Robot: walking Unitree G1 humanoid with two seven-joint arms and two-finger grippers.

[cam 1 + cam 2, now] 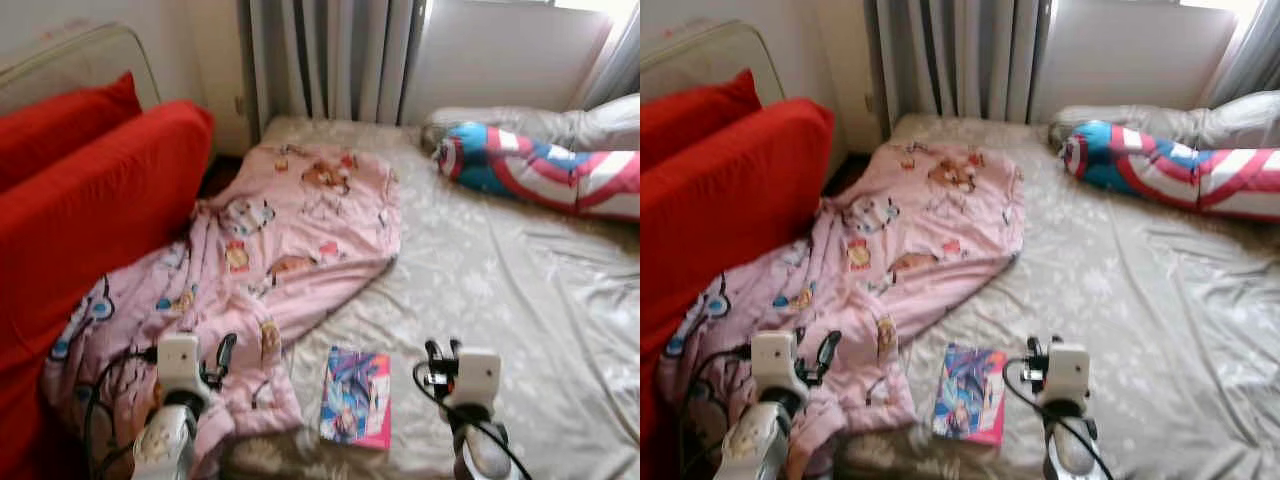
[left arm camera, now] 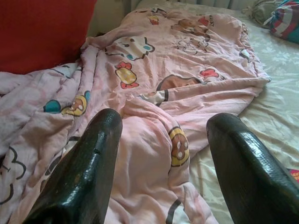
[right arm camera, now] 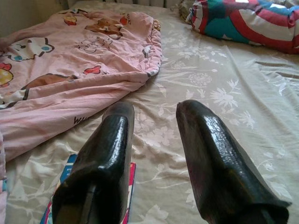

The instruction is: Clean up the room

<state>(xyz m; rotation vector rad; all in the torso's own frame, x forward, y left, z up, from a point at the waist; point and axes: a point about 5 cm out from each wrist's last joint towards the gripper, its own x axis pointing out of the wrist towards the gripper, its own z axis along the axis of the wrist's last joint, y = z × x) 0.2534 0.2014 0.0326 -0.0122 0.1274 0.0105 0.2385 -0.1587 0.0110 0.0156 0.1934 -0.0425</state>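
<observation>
A pink blanket (image 1: 300, 220) with cartoon prints lies crumpled over the left half of the bed, its near end bunched against the red sofa. A colourful book (image 1: 356, 397) lies flat on the beige sheet (image 1: 500, 290) near the front edge, just right of the blanket. My left gripper (image 1: 220, 362) hovers open over the blanket's near folds (image 2: 154, 154), holding nothing. My right gripper (image 1: 444, 350) is open and empty above the bare sheet, just right of the book, whose corner (image 3: 69, 163) shows beside one finger.
A red sofa (image 1: 90, 210) with a red cushion stands along the bed's left side. A long pillow (image 1: 540, 170) in blue, red and white lies at the far right by grey bedding. Grey curtains (image 1: 320, 60) hang behind the bed.
</observation>
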